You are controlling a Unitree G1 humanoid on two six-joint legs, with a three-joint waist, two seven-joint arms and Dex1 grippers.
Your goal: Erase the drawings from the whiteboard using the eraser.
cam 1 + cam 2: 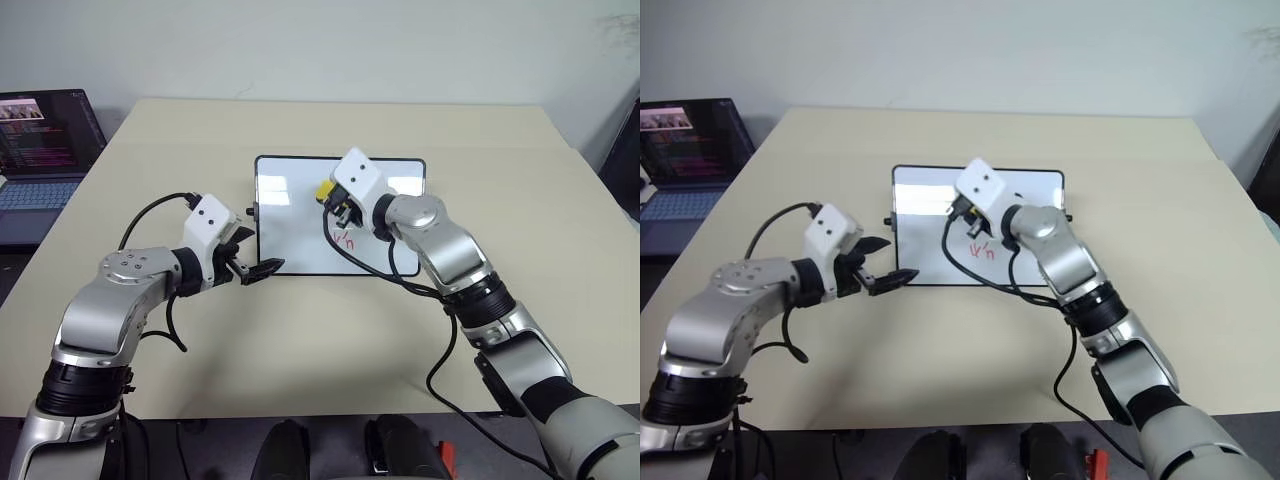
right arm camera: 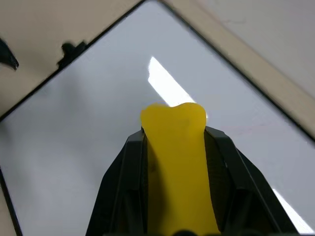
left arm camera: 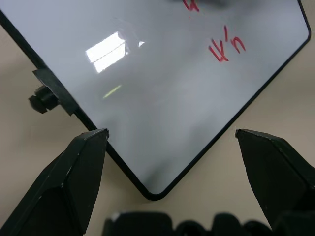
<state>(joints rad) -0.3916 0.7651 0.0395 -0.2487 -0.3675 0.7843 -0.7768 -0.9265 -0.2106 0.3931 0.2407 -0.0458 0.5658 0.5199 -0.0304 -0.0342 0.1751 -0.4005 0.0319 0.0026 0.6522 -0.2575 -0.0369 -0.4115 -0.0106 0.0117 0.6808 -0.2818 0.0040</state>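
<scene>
Wiping step in hand: right gripper (image 1: 336, 203) clamped on eraser (image 2: 178, 162) above whiteboard (image 1: 290, 225) at counter (image 1: 150, 140) centre. Left gripper (image 1: 252, 262) spread apart at board's near corner. Next: press eraser onto red drawings (image 3: 225, 48), sweep across.

The whiteboard (image 1: 300, 225) lies mid-frame on the table (image 1: 150, 140); a laptop (image 1: 40, 150) sits far left, seemingly beyond the table's edge.

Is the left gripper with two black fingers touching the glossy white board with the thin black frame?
Cannot tell. In the left wrist view the open left gripper straddles the whiteboard corner; one finger overlaps the frame's edge, with no clear contact or gap.
</scene>
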